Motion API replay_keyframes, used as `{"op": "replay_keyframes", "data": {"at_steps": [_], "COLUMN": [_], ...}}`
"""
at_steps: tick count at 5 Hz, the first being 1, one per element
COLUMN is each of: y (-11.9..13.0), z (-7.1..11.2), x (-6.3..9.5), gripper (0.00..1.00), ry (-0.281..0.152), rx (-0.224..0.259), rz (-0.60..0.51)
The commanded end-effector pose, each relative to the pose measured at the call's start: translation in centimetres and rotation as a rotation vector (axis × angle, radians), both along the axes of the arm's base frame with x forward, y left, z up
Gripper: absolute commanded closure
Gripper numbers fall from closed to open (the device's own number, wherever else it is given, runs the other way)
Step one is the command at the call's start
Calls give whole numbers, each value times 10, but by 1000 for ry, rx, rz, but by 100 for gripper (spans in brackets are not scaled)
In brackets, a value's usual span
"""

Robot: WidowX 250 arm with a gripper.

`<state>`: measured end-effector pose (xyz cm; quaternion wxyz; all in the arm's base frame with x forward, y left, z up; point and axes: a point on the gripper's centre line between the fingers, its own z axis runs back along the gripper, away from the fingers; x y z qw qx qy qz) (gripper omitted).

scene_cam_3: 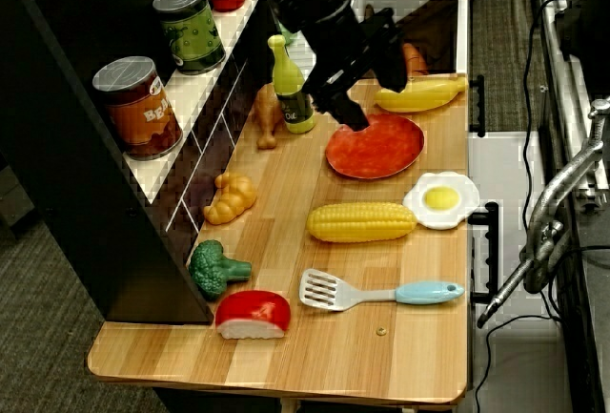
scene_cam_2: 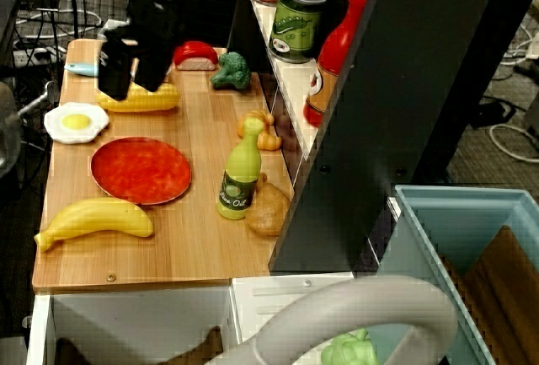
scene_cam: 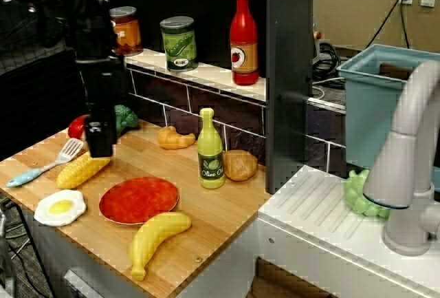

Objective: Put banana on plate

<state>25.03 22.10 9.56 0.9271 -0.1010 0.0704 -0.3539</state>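
A: In the front view, where's the glossy yellow plastic banana (scene_cam: 157, 238)?

B: On the wooden counter (scene_cam: 220, 212), near its front edge, just beside the flat round red-orange plate (scene_cam: 138, 199) but not on it. The black gripper (scene_cam: 98, 136) hangs above the bumpy yellow corn cob (scene_cam: 82, 170), well apart from the banana.

A: Is the claw released or clenched?

B: I cannot tell; it's a dark block here. It holds nothing that I can see.

A: Any writing?

B: The yellow-green plastic bottle (scene_cam: 210, 150) reads "Olive Oil". The red bottle (scene_cam: 244, 37) on the shelf has a label with a tomato picture; the lettering is too small to read.

A: And from the overhead view?

B: The banana (scene_cam_2: 95, 221) lies in front of the plate (scene_cam_2: 141, 170), stem pointing left, seemingly with a thin strip of wood between them. The gripper (scene_cam_2: 130, 61) is over the corn, beside the white fried egg (scene_cam_2: 76, 121). "Olive Oil" (scene_cam_2: 238, 179) shows again.

A: The side view?

B: The banana (scene_cam_3: 420, 95) sits beyond the plate (scene_cam_3: 375, 145). The gripper (scene_cam_3: 367, 74) seems to show two dark fingers, though their gap is unclear. The orange-labelled can (scene_cam_3: 137, 108) carries letters I can't make out.
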Motion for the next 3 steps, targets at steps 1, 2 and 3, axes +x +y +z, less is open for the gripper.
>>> {"op": "replay_keyframes", "data": {"at_steps": [1,2,3], "y": [-38,-35,-31], "z": [12,3,-5], "x": [-37,-38,-35], "gripper": [0,0,0], "ry": [-42,61,118], "rx": [141,131,115], "rz": [281,480,596]}}
